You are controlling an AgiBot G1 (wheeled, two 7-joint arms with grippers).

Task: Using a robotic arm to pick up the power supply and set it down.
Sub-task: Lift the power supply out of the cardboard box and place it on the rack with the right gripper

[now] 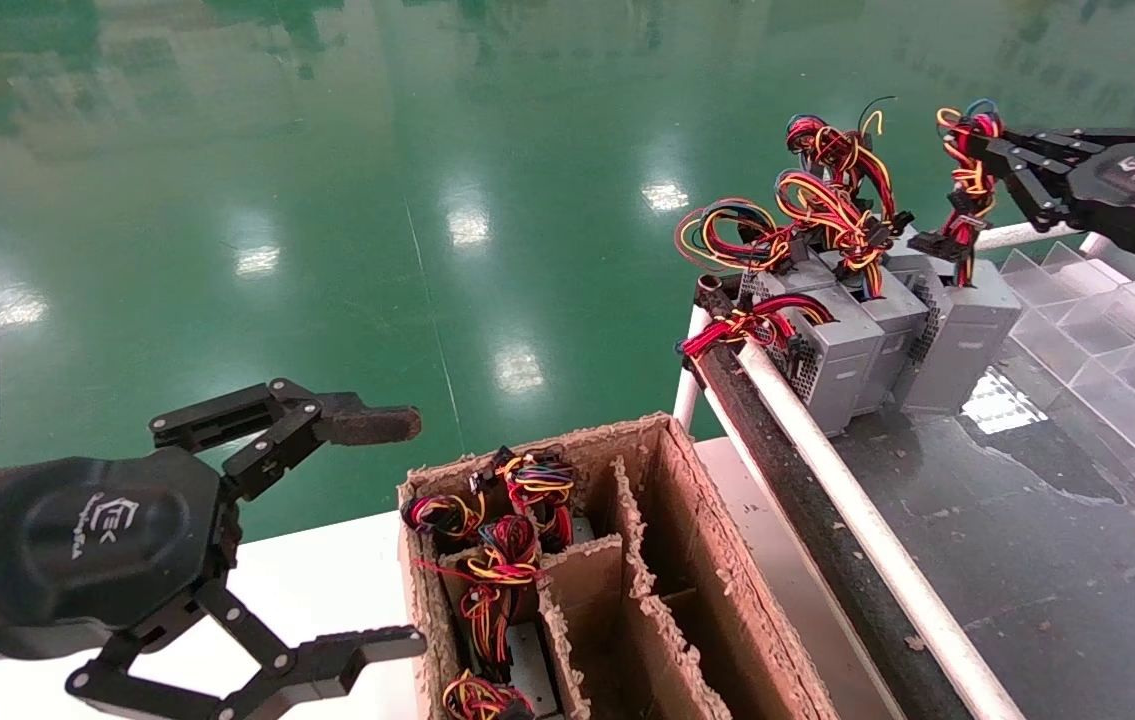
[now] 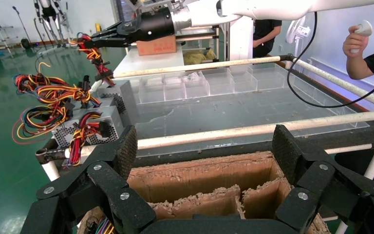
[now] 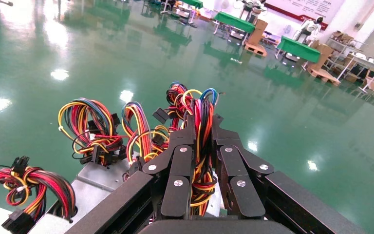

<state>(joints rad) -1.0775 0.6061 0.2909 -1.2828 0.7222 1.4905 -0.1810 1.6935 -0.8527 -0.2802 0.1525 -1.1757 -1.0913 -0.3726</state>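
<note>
**Operator:** Where's my right claw, and what has it got?

**Spotter:** Your right claw (image 1: 977, 165) sits in the upper right of the head view, fingers closed on the bundle of red, yellow and black wires (image 1: 967, 190) rising from the power supply (image 1: 962, 335). The right wrist view shows it well: both fingers pinch the wires (image 3: 202, 146) between them.

**Operator:** And the power supply itself?

**Spotter:** You'll find it right of centre in the head view, the rightmost grey box in a row of similar grey units (image 1: 852, 345) on the dark bench (image 1: 1027, 560), just behind the white rail (image 1: 857, 510). I can't tell whether its base touches the bench.

**Operator:** The left claw?

**Spotter:** Your left claw (image 1: 377, 530) hangs wide open in the lower left of the head view, holding nothing, just beside the torn cardboard box (image 1: 687, 560). Its upper fingertip carries a rusty-brown pad (image 1: 372, 423). More wired units (image 1: 502, 560) stand in the box's left compartments.

**Operator:** Any writing you can read?

**Spotter:** You have an embossed logo (image 1: 112, 525) on the left claw's body; I make out "TEK", and the smaller line under it is too fine to read. The right claw carries a similar mark, unreadable.
</note>
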